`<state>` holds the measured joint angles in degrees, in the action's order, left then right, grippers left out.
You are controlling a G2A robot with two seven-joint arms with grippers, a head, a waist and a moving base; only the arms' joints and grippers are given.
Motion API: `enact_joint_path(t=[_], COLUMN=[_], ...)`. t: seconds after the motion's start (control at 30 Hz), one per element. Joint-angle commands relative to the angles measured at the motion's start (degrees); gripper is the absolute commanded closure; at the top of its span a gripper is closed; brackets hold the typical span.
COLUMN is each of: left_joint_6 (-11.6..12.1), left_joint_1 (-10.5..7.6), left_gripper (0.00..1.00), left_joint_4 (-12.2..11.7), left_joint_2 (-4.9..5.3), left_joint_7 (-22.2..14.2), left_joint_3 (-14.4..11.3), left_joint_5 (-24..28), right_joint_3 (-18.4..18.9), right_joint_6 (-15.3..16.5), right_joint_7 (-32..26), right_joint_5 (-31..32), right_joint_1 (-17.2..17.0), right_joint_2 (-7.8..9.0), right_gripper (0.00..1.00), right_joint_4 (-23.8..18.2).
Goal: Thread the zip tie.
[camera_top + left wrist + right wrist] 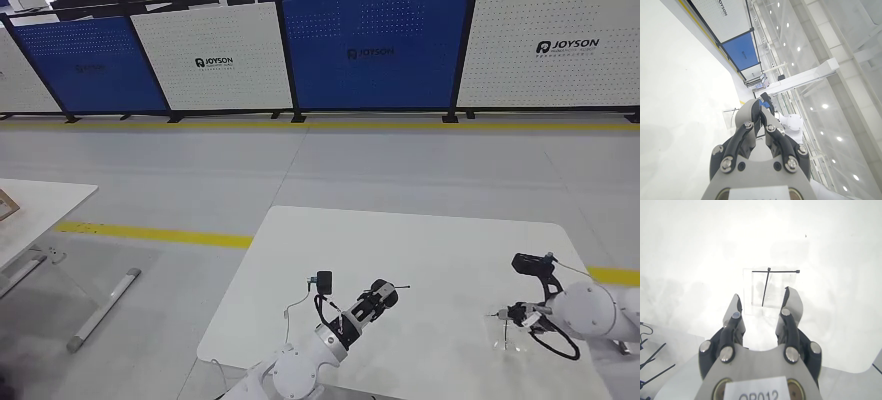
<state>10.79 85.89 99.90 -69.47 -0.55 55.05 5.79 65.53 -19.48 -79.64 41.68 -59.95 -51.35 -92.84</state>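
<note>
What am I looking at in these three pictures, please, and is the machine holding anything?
This is a two-armed robot at a white table. The top view looks down from above its arms; the other two come from cameras on its wrists. The right gripper is open and empty, pointing at a clear plastic block that carries two black zip ties, one crossing the other. The left gripper is shut; a thin dark line juts from it in the top view, but I cannot tell whether that is a zip tie. Beyond the table's edge lie some dark bars.
</note>
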Motion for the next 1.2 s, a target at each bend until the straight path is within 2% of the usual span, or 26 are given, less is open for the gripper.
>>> enact_joint_path(t=[0.0, 0.13, 0.2, 0.5, 0.73, 1.17], left_joint_6=[0.0, 0.0, 0.0, 0.0, 0.0, 0.0], left_joint_1=[0.0, 0.0, 0.0, 0.0, 0.0, 0.0], left_gripper=[1.0, 1.0, 1.0, 1.0, 1.0, 1.0], left_joint_4=[0.0, 0.0, 0.0, 0.0, 0.0, 0.0], left_joint_2=[0.0, 0.0, 0.0, 0.0, 0.0, 0.0], left_joint_7=[0.0, 0.0, 0.0, 0.0, 0.0, 0.0], left_joint_3=[0.0, 0.0, 0.0, 0.0, 0.0, 0.0], left_joint_5=[0.0, 0.0, 0.0, 0.0, 0.0, 0.0], right_joint_3=[-0.39, -1.97, -3.05, -7.93, -10.44, -12.01], right_joint_6=[0.0, 0.0, 0.0, 0.0, 0.0, 0.0], right_joint_7=[0.0, 0.0, 0.0, 0.0, 0.0, 0.0], right_joint_5=[0.04, 0.32, 0.33, -0.28, -0.45, -2.33], right_joint_1=[0.23, 1.04, 1.63, 4.68, 5.83, 7.11], right_joint_2=[0.01, -0.03, -0.13, -0.69, -0.9, -0.93], right_gripper=[0.67, 0.72, 0.78, 0.7, 0.66, 0.74], right_joint_4=[0.48, 1.47, 2.03, 5.85, 7.27, 9.46])
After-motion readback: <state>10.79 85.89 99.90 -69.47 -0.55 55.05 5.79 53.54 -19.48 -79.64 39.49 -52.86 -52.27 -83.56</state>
